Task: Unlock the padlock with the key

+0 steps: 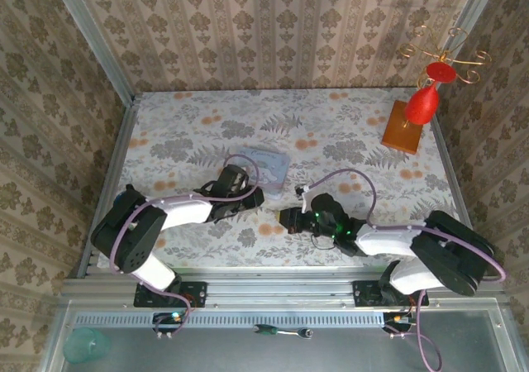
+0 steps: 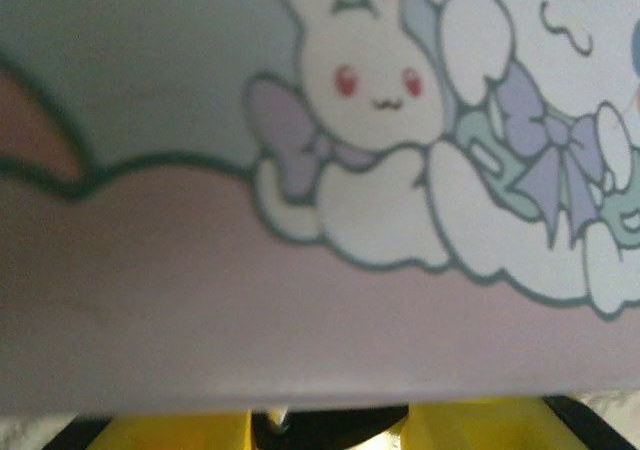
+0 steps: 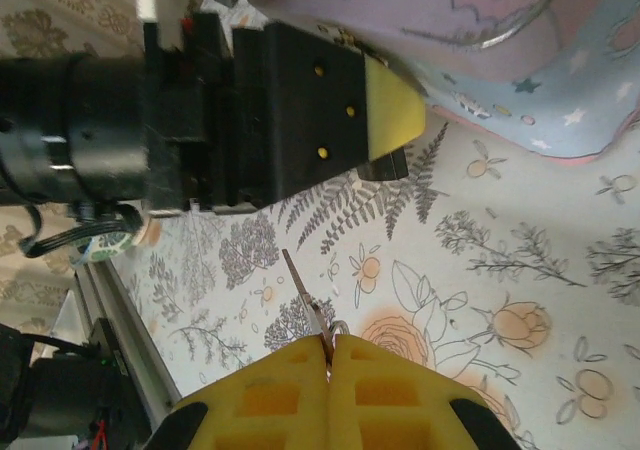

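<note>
Pastel tin (image 2: 380,120), floral table (image 1: 331,124), apparently silvery key (image 3: 298,282)

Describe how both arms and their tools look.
The left arm and right arm have white shells, black joints and a lilac cable looping alongside. The left tool and right tool are black with yellow finger pads; a green light glows near the right wrist.
</note>
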Tool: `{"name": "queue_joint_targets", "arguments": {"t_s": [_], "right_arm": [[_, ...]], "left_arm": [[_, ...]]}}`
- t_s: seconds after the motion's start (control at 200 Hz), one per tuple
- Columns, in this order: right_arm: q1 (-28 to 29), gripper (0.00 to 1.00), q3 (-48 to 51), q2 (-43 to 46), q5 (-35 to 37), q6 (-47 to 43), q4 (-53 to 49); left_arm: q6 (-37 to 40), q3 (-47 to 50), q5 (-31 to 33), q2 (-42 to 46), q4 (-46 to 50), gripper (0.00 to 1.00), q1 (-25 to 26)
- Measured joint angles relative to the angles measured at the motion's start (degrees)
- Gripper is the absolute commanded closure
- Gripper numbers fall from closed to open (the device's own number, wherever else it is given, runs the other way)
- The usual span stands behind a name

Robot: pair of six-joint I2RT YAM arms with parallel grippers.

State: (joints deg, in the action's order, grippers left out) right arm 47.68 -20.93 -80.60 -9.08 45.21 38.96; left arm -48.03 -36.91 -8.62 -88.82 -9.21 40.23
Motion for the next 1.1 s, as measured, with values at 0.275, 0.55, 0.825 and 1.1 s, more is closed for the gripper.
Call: {"name": "queue_joint_targets", "arguments": {"t_s": [0.275, 0.55, 0.825, 1.1], "right_arm": [[2.4, 1.0, 0.0, -4.2, 1.9, -0.5, 4.7], [4.0, 1.0, 0.0, -9.0, 3.8, -0.6, 9.1], [5.0, 1.0, 0.2, -12.1, 6.3, 1.3, 14.3], [5.1, 1.0, 2.4, -12.3, 9.1, 1.7, 15.8]], "left_arm": [[-11.1, 4.5, -0.6, 4.6, -1.5, 1.0, 0.6], [-19.3, 7.0, -0.6, 7.2, -4.5, 1.0, 1.8], [-27.1, 10.9, -0.5, 8.6, -11.1, 1.0, 3.2], [-33.3, 12.7, -0.2, 10.2, -14.4, 1.0, 4.4]]}}
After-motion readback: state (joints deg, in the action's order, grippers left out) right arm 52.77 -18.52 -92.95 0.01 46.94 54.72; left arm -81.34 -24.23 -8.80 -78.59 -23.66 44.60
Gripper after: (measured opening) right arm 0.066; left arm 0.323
